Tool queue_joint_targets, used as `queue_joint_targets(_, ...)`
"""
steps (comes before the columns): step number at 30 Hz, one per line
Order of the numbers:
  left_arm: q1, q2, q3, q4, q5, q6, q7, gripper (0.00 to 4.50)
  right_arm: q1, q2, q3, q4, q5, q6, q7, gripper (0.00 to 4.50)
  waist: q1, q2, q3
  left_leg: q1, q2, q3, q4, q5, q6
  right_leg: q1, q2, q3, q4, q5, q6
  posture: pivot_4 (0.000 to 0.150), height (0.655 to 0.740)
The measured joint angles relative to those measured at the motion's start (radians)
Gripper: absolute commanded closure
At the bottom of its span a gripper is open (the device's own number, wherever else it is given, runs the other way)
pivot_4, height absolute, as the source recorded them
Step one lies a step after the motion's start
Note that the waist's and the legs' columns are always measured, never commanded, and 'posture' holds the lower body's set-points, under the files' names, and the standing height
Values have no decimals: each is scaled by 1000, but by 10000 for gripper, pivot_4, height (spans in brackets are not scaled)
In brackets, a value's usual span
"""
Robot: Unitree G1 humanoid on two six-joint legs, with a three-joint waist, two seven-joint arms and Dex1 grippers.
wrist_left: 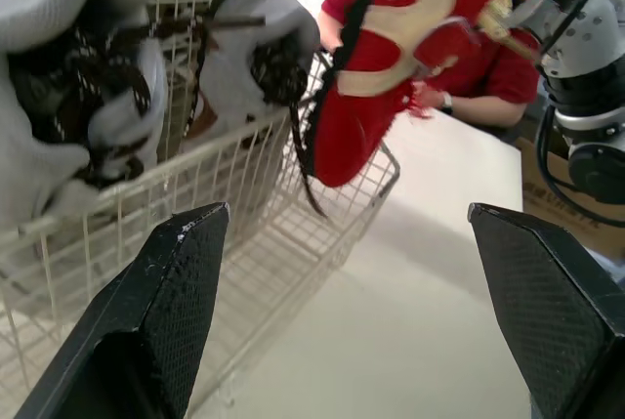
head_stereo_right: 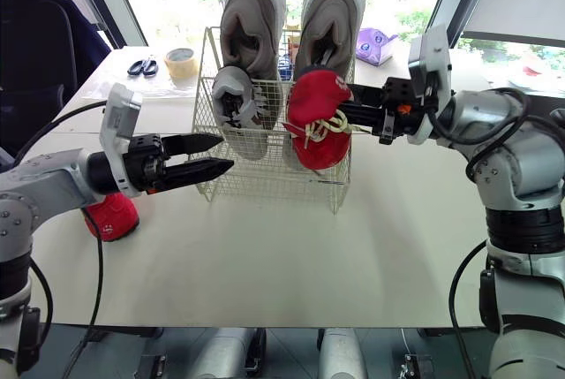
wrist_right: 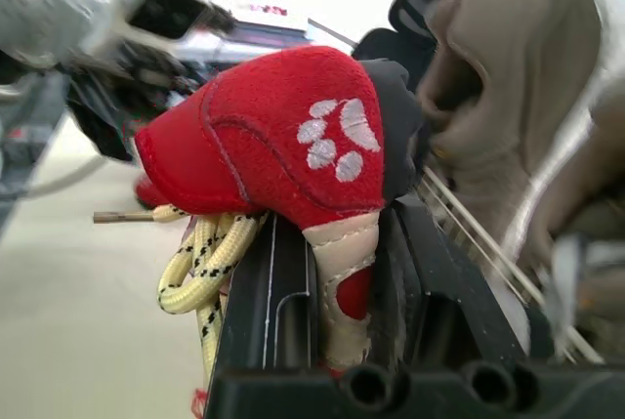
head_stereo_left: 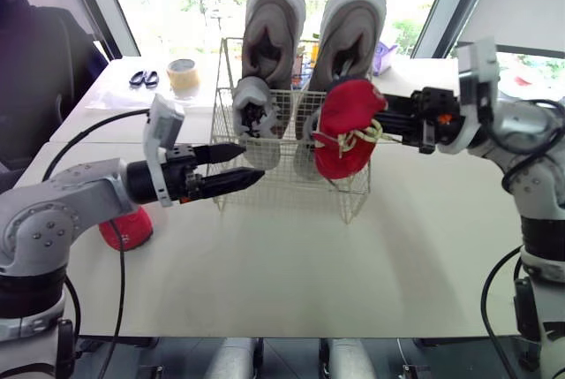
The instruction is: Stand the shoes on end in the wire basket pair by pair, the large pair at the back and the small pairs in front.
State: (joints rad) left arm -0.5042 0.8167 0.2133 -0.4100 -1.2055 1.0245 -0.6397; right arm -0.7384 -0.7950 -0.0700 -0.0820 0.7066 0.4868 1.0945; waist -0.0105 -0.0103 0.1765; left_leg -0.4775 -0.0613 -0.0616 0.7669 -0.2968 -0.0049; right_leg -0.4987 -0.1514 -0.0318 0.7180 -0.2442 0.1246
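Note:
A white wire basket [head_stereo_left: 265, 186] stands mid-table. Two large grey shoes [head_stereo_left: 274, 30] [head_stereo_left: 350, 30] stand on end at its back. One small grey shoe [head_stereo_left: 255, 121] stands in front on the left, and a second is partly hidden behind a small red shoe [head_stereo_left: 347, 127]. My right gripper [head_stereo_left: 385, 119] is shut on that red shoe's heel and holds it over the basket's front right corner, yellow laces dangling. My left gripper [head_stereo_left: 252, 161] is open just in front of the basket's left side, holding nothing. The other red shoe [head_stereo_left: 128, 229] lies on the table under my left arm.
A tape roll [head_stereo_left: 183, 74] and scissors [head_stereo_left: 143, 78] lie at the back left, and a purple packet [head_stereo_left: 385, 56] at the back right. A dark chair [head_stereo_left: 35, 70] stands to the left of the table. A person in a red top [wrist_left: 498, 77] sits beyond the table.

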Motion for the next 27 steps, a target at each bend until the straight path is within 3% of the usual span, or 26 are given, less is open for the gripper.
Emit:
queue_joint_targets(13,73,66,1,-57,-26,34,-37,4625,161,91,21,-4,-78,-47,7,41094,1,0,0,0,0,0,0,0,0,0,-1,0,0,0,-1,1500,6563)
queue_joint_targets(14,73,66,1,-57,-26,33,-37,4051,168,99,21,-4,-84,-49,1,30639,0,0,0,0,0,0,0,0,0,0,-1,0,0,0,-1,1500,6563)
queue_joint_targets(20,72,67,1,-57,-19,33,-41,4051,174,103,19,-4,-97,-49,-1,863,0,0,0,0,0,0,0,0,0,0,0,0,0,0,-1,1500,6563)
queue_joint_targets(27,72,88,1,-35,-1,33,-81,4051,170,48,-23,-62,-84,4,-17,315,1,0,0,0,0,0,0,0,0,0,-1,0,0,0,-1,1500,6563)
